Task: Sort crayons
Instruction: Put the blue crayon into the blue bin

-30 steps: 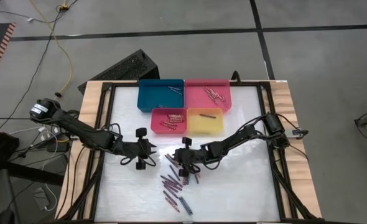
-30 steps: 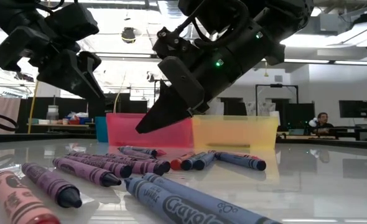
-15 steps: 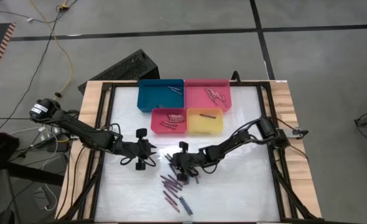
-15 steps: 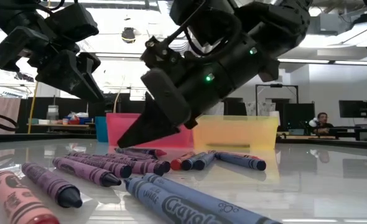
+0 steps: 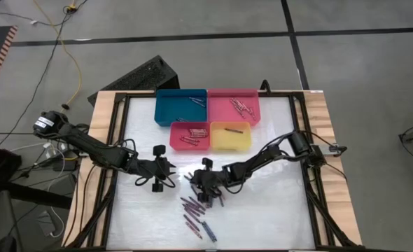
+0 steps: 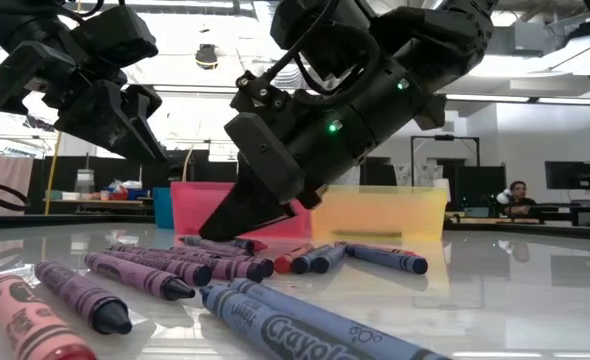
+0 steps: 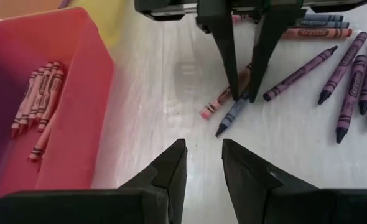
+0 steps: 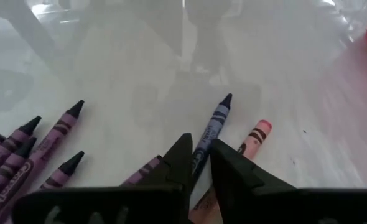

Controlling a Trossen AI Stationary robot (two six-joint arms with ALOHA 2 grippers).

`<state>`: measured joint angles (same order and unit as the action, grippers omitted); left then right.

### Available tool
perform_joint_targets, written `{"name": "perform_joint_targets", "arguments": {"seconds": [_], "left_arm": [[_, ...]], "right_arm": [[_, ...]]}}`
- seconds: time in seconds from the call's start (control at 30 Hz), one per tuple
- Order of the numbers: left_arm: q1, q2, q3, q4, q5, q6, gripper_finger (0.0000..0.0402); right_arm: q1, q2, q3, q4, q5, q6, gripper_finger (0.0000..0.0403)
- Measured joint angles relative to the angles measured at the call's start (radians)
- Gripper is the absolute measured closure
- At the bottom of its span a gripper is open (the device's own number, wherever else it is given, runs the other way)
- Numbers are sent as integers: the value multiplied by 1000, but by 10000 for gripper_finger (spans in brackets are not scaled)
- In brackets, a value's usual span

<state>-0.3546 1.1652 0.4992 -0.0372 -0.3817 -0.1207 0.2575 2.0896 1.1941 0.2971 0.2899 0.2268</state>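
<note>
Straddling a thin dark-blue wax crayon [image 8: 212, 127] lying on the white tabletop [image 5: 262, 203], the right gripper [image 7: 242, 94], jaws narrowly parted and empty, seems about to pinch it; left gripper [image 7: 203, 163] waits part-open.

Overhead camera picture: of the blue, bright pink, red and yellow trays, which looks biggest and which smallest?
1. Blue tray and bright pink tray, side by side at the back: look alike, so no ranking between them.
2. Red tray and yellow tray: smaller, also much alike.
</note>
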Motion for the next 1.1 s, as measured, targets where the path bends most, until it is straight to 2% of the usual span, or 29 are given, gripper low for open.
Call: {"name": "perform_joint_targets", "arguments": {"seconds": [0.17,0.8,1.1], "left_arm": [[0,0,0,0,1,0,307],[0,0,0,1,2,3,307],[0,0,0,1,2,3,307]], "right_arm": [[-8,-3,2,-71,1,59,324],[-11,-19,1,-197,6,64,335],[-10,-20,0,-208,24,63,377]]}}
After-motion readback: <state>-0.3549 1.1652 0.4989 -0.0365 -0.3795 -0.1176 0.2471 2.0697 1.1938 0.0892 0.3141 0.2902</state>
